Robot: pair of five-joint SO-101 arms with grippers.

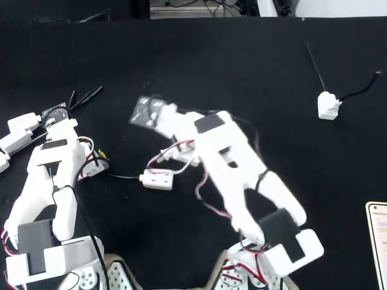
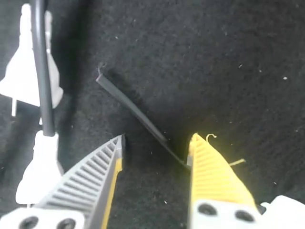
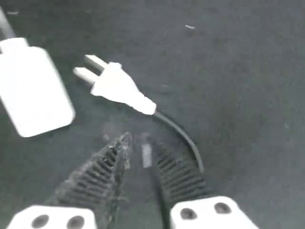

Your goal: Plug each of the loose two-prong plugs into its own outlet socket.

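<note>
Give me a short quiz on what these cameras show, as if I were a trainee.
1. True or false: the left gripper is shut on a plug.
2. How many prongs show on the white plug near the right gripper?
3. The central outlet socket lies: A on the black table; B in a gripper; C on a shelf.
Key: 1 false; 2 two; 3 A.

Black table [image 1: 254, 66], white sheet [image 1: 378, 241] at edge, thin black strip [image 2: 133, 112]
</note>
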